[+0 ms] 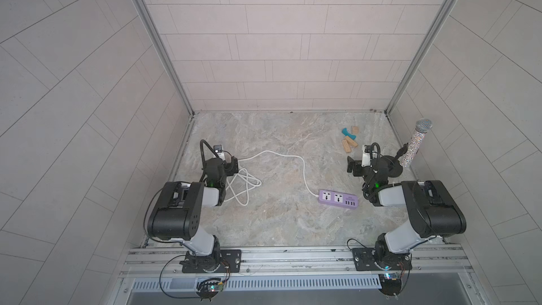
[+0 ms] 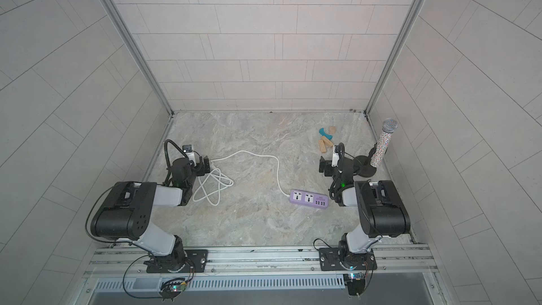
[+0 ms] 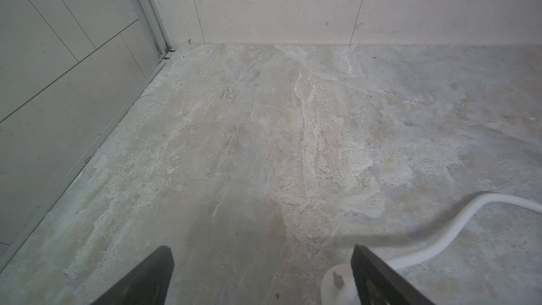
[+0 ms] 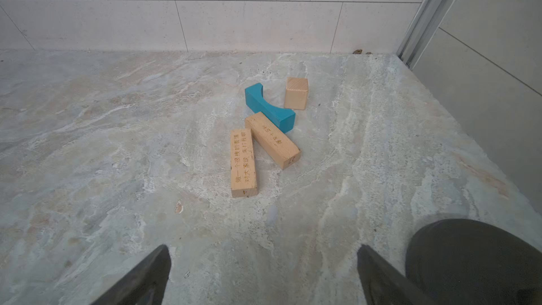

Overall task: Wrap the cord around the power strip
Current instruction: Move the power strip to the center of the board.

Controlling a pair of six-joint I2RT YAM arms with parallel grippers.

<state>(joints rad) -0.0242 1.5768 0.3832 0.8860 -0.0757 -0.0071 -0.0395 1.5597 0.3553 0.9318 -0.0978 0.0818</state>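
Note:
The lilac power strip [image 1: 338,199] [image 2: 308,199] lies flat on the stone floor, right of centre and close to my right arm. Its white cord [image 1: 293,156] [image 2: 264,156] runs from the strip's left end back and leftward, then piles in loose loops [image 1: 243,184] beside my left arm. My left gripper [image 1: 232,164] [image 3: 261,249] is open and low over the floor. The cord's white plug [image 3: 337,283] rests by one fingertip, partly hidden behind it, with cord [image 3: 469,212] trailing away. My right gripper [image 1: 352,168] [image 4: 264,247] is open over bare floor, behind the strip.
Two tan wooden bars [image 4: 243,162], a tan cube [image 4: 296,92] and a teal curved block [image 4: 269,110] lie at the back right. A glittery microphone [image 1: 415,145] stands on a black round base [image 4: 475,259] next to my right gripper. Tiled walls enclose three sides.

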